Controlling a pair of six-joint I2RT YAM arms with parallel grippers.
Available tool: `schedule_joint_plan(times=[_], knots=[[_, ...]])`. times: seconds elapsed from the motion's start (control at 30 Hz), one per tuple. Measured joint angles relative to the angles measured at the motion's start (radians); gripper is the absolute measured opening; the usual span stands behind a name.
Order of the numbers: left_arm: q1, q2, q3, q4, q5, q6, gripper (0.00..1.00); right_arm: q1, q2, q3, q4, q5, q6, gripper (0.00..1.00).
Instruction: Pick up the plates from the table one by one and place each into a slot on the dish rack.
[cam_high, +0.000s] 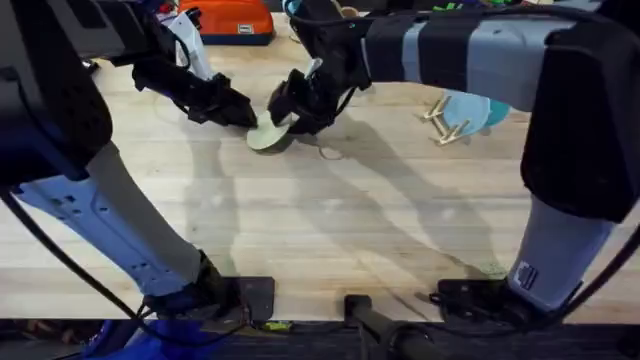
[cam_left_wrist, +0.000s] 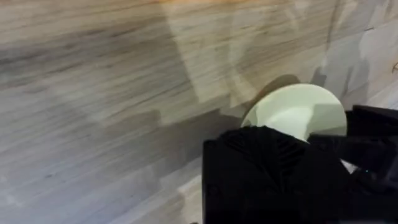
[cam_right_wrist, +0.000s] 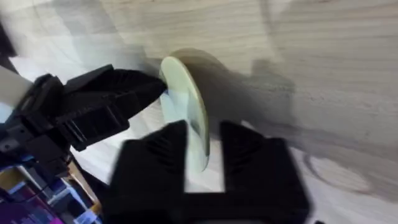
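We're watching both hands meeting mid-worktop: our right hand is grasping the pale yellow-green plate by its rim, tilted up, while our left hand is touching its opposite edge; its grip we cannot tell.

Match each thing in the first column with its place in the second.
Things:
1. pale yellow-green plate
2. light blue plate
3. orange case

Places:
A. at the dish rack, on the right
B. at the far edge of the table, behind the left arm
C. tipped on edge between the left pincer and the right pincer

Pairs: 1-C, 2-A, 3-B
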Motion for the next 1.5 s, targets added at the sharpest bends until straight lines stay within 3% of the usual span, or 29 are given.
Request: schedule_joint_plan(times=[0.07, 0.13, 0.43, 0.63, 0.8, 1.17, 1.5], knots=[[0.000, 0.000, 0.000, 0.000, 0.000, 0.000, 0.040, 0.000, 0.000, 0.000, 0.002, -0.008, 0.003, 0.075], [0.000, 0.000, 0.000, 0.000, 0.001, 0.000, 0.040, -0.002, -0.004, 0.006, 0.004, -0.018, 0.005, 0.038], [0.000, 0.000, 0.004, -0.012, 0.000, 0.000, 0.040, -0.003, -0.004, 0.008, 0.004, -0.050, -0.002, 0.027], [0.002, -0.006, 0.007, -0.025, -0.002, 0.020, 0.040, -0.009, -0.004, 0.008, 0.029, -0.117, -0.092, 0.028], [0.000, -0.047, -0.008, -0.065, -0.062, 0.040, 0.040, -0.005, -0.004, 0.008, 0.033, -0.152, -0.184, 0.028], [-0.004, -0.322, -0.019, -0.186, -0.099, 0.073, 0.040, -0.009, -0.010, 0.008, -0.043, -0.171, -0.375, 0.028], [-0.004, -0.554, -0.019, -0.268, -0.109, 0.076, 0.040, -0.049, -0.173, 0.008, -0.277, 0.022, -0.591, 0.029]])
